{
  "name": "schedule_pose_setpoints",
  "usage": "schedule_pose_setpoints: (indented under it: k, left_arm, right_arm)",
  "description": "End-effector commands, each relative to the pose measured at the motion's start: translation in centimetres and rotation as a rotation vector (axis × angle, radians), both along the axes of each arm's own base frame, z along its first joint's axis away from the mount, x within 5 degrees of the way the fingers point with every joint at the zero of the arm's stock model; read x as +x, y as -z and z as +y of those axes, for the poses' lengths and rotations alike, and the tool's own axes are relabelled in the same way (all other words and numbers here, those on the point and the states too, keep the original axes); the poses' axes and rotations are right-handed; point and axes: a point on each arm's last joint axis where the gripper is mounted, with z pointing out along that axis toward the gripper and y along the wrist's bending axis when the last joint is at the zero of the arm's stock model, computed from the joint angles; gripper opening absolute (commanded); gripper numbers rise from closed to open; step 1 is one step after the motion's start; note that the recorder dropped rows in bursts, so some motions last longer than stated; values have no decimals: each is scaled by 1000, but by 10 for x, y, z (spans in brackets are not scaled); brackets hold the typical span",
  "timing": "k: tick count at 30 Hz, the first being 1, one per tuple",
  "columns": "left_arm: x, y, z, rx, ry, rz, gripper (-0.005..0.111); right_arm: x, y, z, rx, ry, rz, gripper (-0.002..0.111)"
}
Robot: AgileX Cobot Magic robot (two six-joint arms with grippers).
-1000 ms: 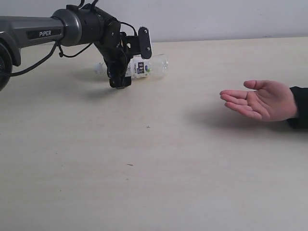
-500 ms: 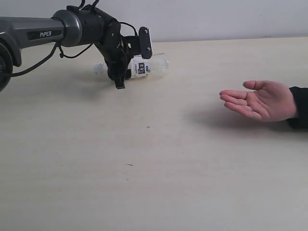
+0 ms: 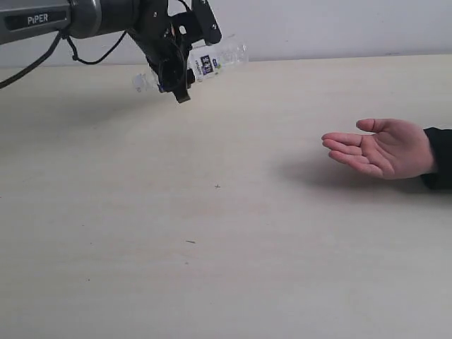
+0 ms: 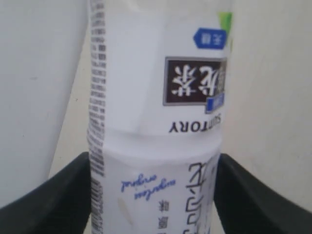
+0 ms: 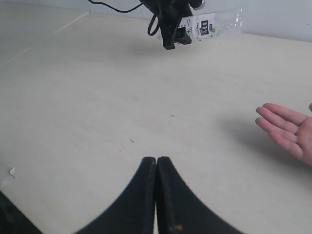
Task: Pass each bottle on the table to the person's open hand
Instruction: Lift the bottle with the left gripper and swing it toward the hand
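Clear plastic bottle point(image 3: 215, 60), white-labelled, is clamped sideways in the left end effector point(image 3: 194, 61), clear of the worktop point(image 3: 212, 247). Right end effector point(image 5: 156, 165) fingers are pressed together. The person's open hand point(image 3: 381, 148) waits well apart, palm up.

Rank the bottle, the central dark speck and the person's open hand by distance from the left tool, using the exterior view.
1. bottle, gripped in the left tool, upper left.
2. dark speck, centre of view.
3. person's open hand, right edge.

Clear white-labelled bottle point(image 3: 217, 59) tilted above table point(image 3: 212, 247), cap seemingly white, open hand point(image 3: 385, 148) well apart
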Motion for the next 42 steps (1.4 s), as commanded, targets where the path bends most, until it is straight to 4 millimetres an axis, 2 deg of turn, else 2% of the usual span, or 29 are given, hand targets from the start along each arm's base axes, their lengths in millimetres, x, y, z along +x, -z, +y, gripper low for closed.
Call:
schedule_pose_setpoints:
  k: [1, 6, 11, 22, 28, 33, 36, 39, 42]
  left_arm:
    - [-13, -32, -5, -63, -88, 18, 0]
    - [-41, -68, -17, -144, -226, 76, 0]
    - [-67, -88, -31, -242, -392, 139, 0]
    - [-123, -123, -66, -276, -388, 193, 0]
    - [-149, -128, -88, -321, -373, 244, 0]
    - [-160, -127, -99, -401, -394, 342, 0]
    - [-163, -126, -102, -436, -410, 395, 0]
    - [-170, -126, -109, -478, -425, 463, 0]
    - [-176, -126, -119, -545, -444, 475, 0]
  right_arm:
    - [0, 0, 0, 6, -2, -2, 0]
    - [0, 0, 0, 6, -2, -2, 0]
    - [0, 0, 0, 6, -2, -2, 0]
    - [3, 2, -4, -135, -26, -131, 0]
    - [3, 1, -3, -117, -29, -130, 0]
    - [0, -8, 2, 37, -41, -120, 0]
    - [-8, -14, 1, 113, -65, -192, 0]
    - [-31, -24, -18, 260, -28, -388, 0]
    - [-32, -26, -19, 279, -31, -388, 0]
